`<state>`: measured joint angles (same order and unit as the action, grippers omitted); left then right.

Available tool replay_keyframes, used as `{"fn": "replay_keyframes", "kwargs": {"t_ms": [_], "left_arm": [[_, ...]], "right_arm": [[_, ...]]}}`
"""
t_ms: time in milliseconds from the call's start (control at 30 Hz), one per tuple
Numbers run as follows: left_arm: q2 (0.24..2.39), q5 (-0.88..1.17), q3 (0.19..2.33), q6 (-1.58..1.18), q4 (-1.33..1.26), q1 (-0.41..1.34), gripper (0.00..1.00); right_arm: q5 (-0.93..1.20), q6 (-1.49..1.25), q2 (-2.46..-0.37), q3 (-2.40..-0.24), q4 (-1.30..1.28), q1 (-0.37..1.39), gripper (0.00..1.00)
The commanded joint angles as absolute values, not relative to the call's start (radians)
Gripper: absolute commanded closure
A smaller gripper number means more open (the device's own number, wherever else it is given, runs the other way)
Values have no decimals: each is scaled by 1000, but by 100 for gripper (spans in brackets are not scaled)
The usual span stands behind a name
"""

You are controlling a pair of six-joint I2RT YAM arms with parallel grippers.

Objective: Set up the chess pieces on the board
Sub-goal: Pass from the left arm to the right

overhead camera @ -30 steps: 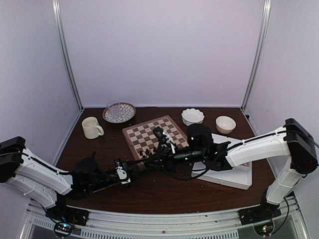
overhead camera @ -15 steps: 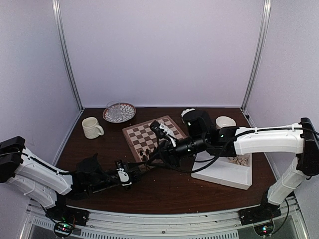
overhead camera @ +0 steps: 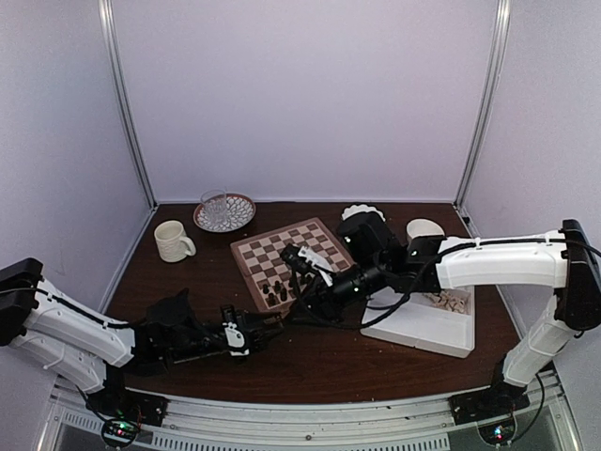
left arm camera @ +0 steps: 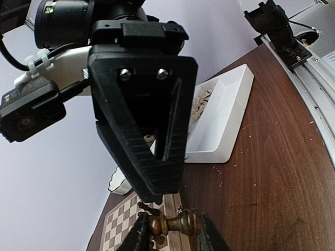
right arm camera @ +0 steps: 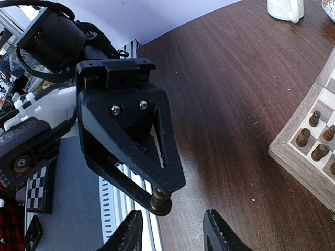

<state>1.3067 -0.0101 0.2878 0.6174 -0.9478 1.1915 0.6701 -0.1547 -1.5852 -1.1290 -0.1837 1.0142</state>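
Turned right gripper, nudged left fingers (left arm camera: 137, 238) closer, clenched on dark piece (left arm camera: 172, 224). Spread right fingers (right arm camera: 128, 232) partway, facing it. Looks like handover, then onto board (overhead camera: 272, 246).

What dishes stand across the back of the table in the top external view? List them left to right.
White mug → patterned plate with a glass on it → scalloped bowl, partly behind the right arm → plain white bowl.
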Motion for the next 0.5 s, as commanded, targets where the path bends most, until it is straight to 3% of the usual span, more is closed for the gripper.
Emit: {"fn": "replay_keyframes", "kwargs": {"t_ms": [0, 467], "left_arm": [[1298, 41, 324, 639, -919, 1203, 74], [1309, 58, 340, 653, -885, 1219, 74]], "right_arm": [[694, -128, -1601, -1164, -228, 1009, 59], [775, -127, -1651, -1191, -240, 1009, 62]]}}
